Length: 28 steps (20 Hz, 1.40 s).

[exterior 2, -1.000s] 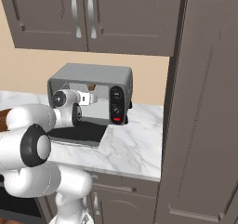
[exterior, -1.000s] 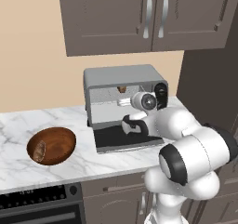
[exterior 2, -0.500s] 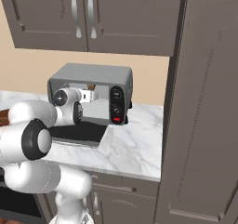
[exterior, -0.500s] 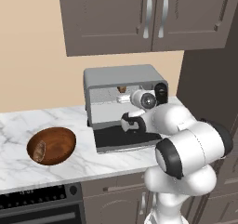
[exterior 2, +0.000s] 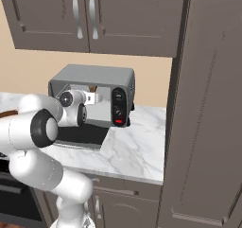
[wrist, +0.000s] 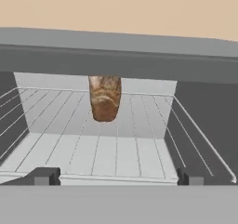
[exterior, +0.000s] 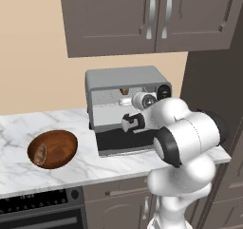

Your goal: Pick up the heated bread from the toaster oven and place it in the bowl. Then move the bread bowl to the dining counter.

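While the two dark fingertips [wrist: 42, 175] stand wide apart at the mouth of the toaster oven [exterior: 124, 81], nothing lies between them — the gripper [wrist: 116, 176] is open and empty. Beyond the fingertips, farther in on the wire rack [wrist: 116, 139], sits the heated bread [wrist: 105, 97], a brown rounded piece near the back wall, roughly in line with the gap between the fingers and well apart from both. From the left base view the bread [exterior: 124, 90] shows as a small brown lump deep inside the oven, just beyond the white hand. The dark glass door [exterior: 121, 143] hangs down flat in front. Left of the oven, on the marble worktop [exterior: 19, 161], rests the wooden bowl [exterior: 64, 140] with a striped brown piece [exterior: 41, 153] lying in it.
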Tool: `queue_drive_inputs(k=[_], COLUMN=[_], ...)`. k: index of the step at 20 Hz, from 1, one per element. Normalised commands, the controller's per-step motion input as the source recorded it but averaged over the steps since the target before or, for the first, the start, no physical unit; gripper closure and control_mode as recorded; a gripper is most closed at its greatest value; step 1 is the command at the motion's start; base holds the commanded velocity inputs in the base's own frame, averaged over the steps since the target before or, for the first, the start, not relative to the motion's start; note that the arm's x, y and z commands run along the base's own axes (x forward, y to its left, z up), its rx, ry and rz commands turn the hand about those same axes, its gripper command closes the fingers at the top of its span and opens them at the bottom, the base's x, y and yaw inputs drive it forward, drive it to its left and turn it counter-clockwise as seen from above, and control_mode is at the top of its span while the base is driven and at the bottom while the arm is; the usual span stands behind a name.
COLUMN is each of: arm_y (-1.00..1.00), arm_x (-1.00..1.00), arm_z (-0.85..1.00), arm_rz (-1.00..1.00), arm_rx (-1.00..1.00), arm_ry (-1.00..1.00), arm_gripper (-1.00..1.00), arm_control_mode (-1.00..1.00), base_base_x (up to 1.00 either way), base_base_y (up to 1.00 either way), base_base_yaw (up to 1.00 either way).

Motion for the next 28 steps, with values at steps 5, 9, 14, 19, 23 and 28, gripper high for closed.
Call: queue_drive_inputs(k=[5,9,14,19,23,28], arm_y=[0.0,0.0,0.0,0.0,0.0,0.0], arm_x=[0.02,0.08,-0.17,-0.03,0.06,0.34], arm_z=[-0.37,-0.11,0.25,0.37,0.12,-0.1], arm_rz=[0.0,-0.01,0.0,0.0,0.0,0.0], arm_rx=[-0.04,-0.03,0.01,0.02,0.0,-0.01], arm_ry=[0.12,0.1,-0.18,-0.22,-0.09,0.0], arm_gripper=[-1.0,-1.0,-1.0,-1.0,-1.0,-1.0], arm_control_mode=[-1.0,-1.0,-1.0,-1.0,-1.0,-1.0], base_base_x=[0.0,0.0,0.0,0.0,0.0,0.0], base_base_y=[0.0,0.0,0.0,0.0,0.0,0.0], base_base_yaw=[0.0,0.0,0.0,0.0,0.0,0.0])
